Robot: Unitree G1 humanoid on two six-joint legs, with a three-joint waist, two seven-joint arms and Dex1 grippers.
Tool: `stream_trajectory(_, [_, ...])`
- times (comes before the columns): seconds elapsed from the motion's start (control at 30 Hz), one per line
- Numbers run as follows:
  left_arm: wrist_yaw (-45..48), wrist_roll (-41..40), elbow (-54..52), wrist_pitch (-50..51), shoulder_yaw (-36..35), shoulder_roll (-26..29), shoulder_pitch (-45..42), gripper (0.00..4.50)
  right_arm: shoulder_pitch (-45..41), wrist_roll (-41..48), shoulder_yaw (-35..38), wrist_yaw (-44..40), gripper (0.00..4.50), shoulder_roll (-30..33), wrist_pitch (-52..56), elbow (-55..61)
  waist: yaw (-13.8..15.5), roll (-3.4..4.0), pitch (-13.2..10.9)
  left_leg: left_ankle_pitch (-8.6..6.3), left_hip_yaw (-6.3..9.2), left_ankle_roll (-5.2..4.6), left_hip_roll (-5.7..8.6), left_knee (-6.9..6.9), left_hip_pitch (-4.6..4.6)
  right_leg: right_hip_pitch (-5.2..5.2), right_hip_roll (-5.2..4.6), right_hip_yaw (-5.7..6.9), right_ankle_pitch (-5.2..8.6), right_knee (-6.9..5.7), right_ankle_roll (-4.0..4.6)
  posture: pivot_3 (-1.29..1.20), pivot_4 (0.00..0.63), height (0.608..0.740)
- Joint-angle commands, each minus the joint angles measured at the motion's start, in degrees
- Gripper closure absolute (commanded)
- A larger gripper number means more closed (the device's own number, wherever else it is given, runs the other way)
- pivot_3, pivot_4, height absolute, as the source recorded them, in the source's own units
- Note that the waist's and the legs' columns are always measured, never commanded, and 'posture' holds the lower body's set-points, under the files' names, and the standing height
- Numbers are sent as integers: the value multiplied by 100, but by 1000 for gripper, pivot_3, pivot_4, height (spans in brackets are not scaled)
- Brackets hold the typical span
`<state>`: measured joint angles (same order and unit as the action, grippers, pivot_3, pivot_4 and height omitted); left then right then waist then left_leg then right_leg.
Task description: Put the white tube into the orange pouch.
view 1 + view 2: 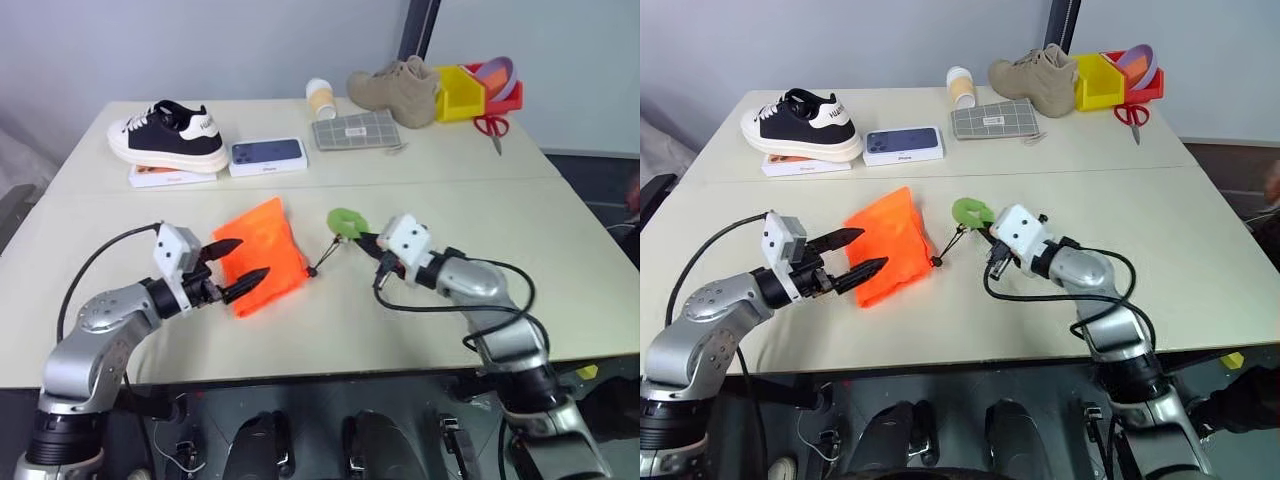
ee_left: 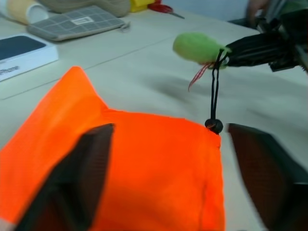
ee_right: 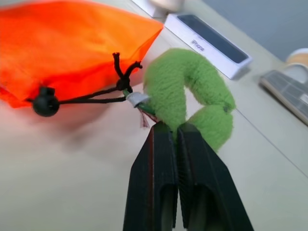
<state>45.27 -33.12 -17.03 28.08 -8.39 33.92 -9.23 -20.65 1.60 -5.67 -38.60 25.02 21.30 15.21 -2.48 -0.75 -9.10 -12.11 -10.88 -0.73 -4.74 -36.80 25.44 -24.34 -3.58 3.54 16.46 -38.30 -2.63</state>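
Orange pouch (image 1: 262,254) lies flat on the bench (image 1: 400,330), left of centre. At its near left edge the left gripper (image 1: 240,268) stands with fingers (image 1: 226,246) spread wide, released, one either side of the pouch's corner. A thin dark cord (image 3: 91,100) runs right from the pouch to a green fuzzy ring (image 1: 346,221). The right gripper (image 3: 168,132) has its fingers clenched at that ring's edge, beside the cord knot. The white tube cannot be made out.

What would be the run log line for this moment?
left gripper: open, at orange pouch | right gripper: shut on green ring
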Motion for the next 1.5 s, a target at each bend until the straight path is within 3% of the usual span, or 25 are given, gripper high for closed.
stream_trajectory(0.03, [94, -229, 255, 91, -36, -109, -356, 48, 1, 347, 355, 166, 4500, -3, 388, 666, 6, -1, 0, -1, 1, -3, 0, -1, 1, 0, 0, 1, 0, 0, 1, 0, 150, 740])
stream_trajectory(0.37, [1007, -282, 1325, 311, 401, -151, -1336, 48, 101, 455, 420, 369, 4500, 160, 685, 1053, 9, -3, -1, 8, 1, -19, 2, -6, 4, 1, 3, 2, -7, 1, -14, 0, 150, 740])
stream_trajectory(0.57, [1176, 418, 1424, -432, 988, -301, -1649, 48, 58, 525, 372, 470, 4500, 110, 704, 1117, 16, -3, -1, 8, 0, -20, 4, -8, 6, 2, 3, 2, -7, 4, -15, 0, 150, 740])
stream_trajectory(0.63, [1020, 655, 1359, -676, 1051, -376, -1629, 48, 59, 568, 386, 490, 4500, 102, 709, 1133, 10, -4, -1, 8, 1, -20, 4, -8, 7, 2, 3, 1, -7, 4, -16, 0, 150, 740])
stream_trajectory(0.8, [-551, 3329, 987, -3291, 1823, -550, -1067, 48, -53, 971, 558, 667, 4500, -181, 915, 1150, 9, -3, -1, 6, 1, -24, 3, -6, 6, 3, 3, -3, -8, 6, -16, 0, 150, 740])
stream_trajectory(1.0, [-1890, 4801, 810, -4012, 2146, -926, -569, 48, -105, 1379, 649, 706, 4500, -278, 1101, 1108, 36, -3, -1, -13, 2, -55, 3, -8, 8, 1, -2, -2, 1, 6, 4, 0, 150, 740])
stream_trajectory(1.23, [-2685, 5386, 883, -3840, 2333, -1564, -312, 48, -178, 1616, 586, 681, 4500, -237, 1227, 1069, 39, -3, -1, -14, 1, -61, 3, -10, 9, 2, -1, -1, -8, 6, -13, 0, 150, 740])
stream_trajectory(1.5, [-3078, 5072, 1060, -3792, 2259, -2239, -3, 48, -198, 1650, 493, 688, 4500, -179, 1301, 1107, 39, -3, -1, -17, 1, -66, 3, -17, 8, 5, 0, 0, -9, 5, -17, 0, 150, 740])
